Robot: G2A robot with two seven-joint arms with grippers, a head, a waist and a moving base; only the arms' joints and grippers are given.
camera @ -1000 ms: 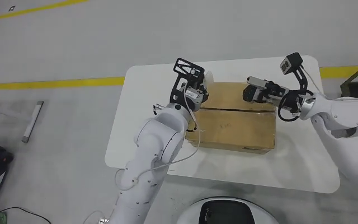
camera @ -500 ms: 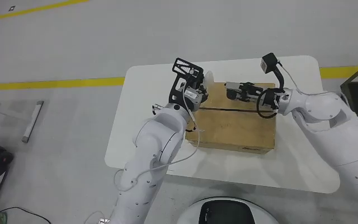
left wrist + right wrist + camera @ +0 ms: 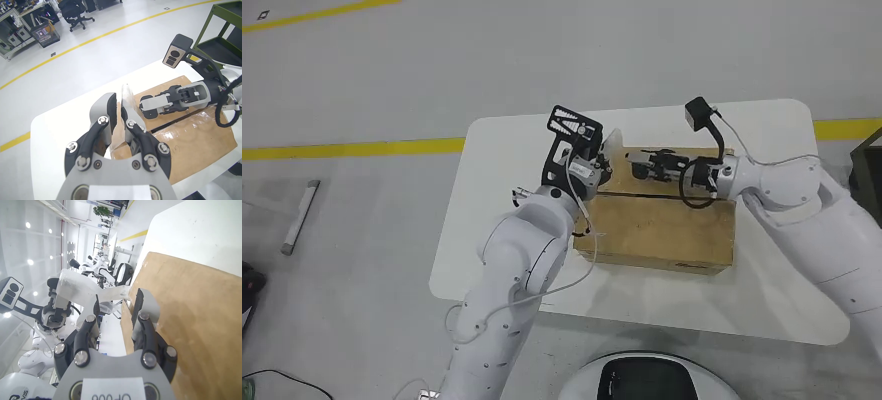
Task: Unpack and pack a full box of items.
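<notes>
A closed cardboard box [image 3: 662, 225] sits on the white table [image 3: 502, 200], with a dark seam between its two top flaps. My left gripper [image 3: 602, 153] hangs over the box's far left corner, shut on a strip of clear tape [image 3: 127, 94] that rises from the left end of the seam. From the right wrist, the tape [image 3: 79, 283] stretches from the seam's left end up to the left gripper. My right gripper [image 3: 636, 168] is open and lies low over the far flap beside the seam, close to the left gripper. One of its fingers [image 3: 140, 300] rests over the flap.
A green cart [image 3: 870, 160] stands beyond the table's right end. A pale tube [image 3: 299, 217] lies on the floor to the left. Bare table surface runs along the box's left side and front.
My right gripper has slid left along the far flap, from the box's right end to near the left gripper. The left gripper has stayed put with the tape.
</notes>
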